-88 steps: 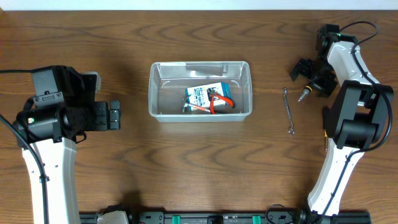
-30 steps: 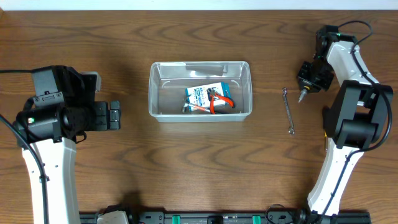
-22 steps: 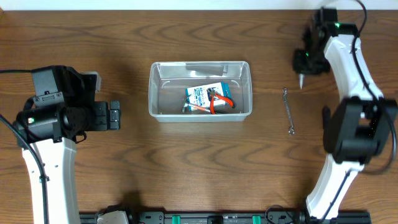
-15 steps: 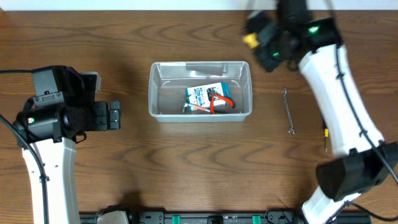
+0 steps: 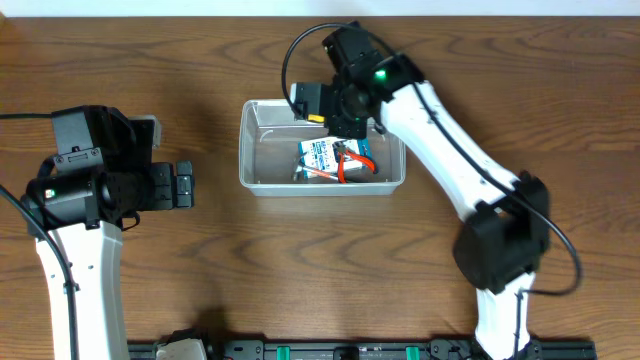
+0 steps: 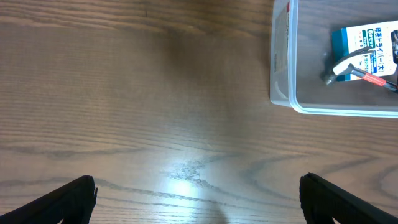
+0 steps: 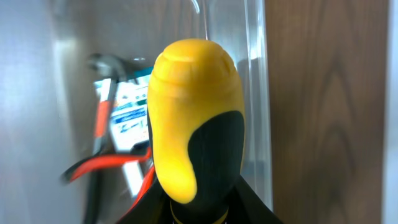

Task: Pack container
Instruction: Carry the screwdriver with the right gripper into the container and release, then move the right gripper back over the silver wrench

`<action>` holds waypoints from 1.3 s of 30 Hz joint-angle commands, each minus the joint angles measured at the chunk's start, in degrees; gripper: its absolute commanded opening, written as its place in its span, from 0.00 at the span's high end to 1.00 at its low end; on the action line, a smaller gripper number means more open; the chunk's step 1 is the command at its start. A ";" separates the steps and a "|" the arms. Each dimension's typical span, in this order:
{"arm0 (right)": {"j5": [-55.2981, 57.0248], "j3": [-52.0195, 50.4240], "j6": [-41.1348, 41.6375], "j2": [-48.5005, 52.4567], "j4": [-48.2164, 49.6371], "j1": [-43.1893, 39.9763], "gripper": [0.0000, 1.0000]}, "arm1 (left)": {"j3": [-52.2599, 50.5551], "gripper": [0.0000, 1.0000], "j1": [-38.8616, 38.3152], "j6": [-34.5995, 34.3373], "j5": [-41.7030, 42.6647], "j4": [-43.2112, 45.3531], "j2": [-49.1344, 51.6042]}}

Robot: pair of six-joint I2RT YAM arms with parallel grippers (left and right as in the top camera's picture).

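Note:
The container (image 5: 258,176) is a clear plastic bin at mid-table, and its near corner (image 6: 283,74) shows in the left wrist view. Inside lie a blue-and-white packet (image 5: 325,152) and red-handled pliers (image 5: 352,163). My right gripper (image 5: 332,108) hangs over the bin's back right part, shut on a screwdriver with a yellow-and-black handle (image 7: 186,118). The bin's wall (image 7: 249,74) and the pliers (image 7: 102,168) show behind that handle. My left gripper (image 5: 185,186) stands open over bare wood left of the bin, with nothing between its fingertips (image 6: 74,196).
The right arm (image 5: 450,150) stretches across the table from the right side to the bin. The left arm's base (image 5: 75,190) sits at the front edge, left of centre. Wooden tabletop (image 6: 155,112) lies between the left gripper and the bin.
The right arm swung from the table's far right to above the container, carrying the screwdriver. The left arm has not moved.

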 commanded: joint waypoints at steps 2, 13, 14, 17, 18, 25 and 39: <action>-0.85 -0.15 -1.22 4.42 1.84 -0.44 0.99 | -0.59 0.02 -0.13 -0.70 0.37 -0.04 -0.11; -0.83 -0.15 -0.94 10.45 0.85 -1.84 0.96 | -0.59 0.02 -0.13 -0.70 0.37 -0.20 -0.11; -0.85 -0.15 -0.79 10.60 0.85 -1.88 0.96 | -0.59 0.02 -0.13 -0.70 0.37 -0.20 -0.11; -0.79 -0.15 -0.76 10.60 1.25 -1.88 0.83 | -0.59 0.02 -0.13 -0.70 0.37 -0.20 -0.11; -0.66 -0.15 -0.26 10.60 1.40 -1.88 0.78 | -0.59 0.02 -0.13 -0.70 0.37 -0.20 -0.11; 4.22 0.15 5.29 8.70 2.01 -1.97 0.40 | -0.59 0.02 -0.13 -0.68 0.37 -0.20 -0.11; 10.01 2.75 30.69 -17.49 -12.63 -4.70 0.01 | -0.59 0.02 -0.13 -0.68 0.35 -1.40 -0.11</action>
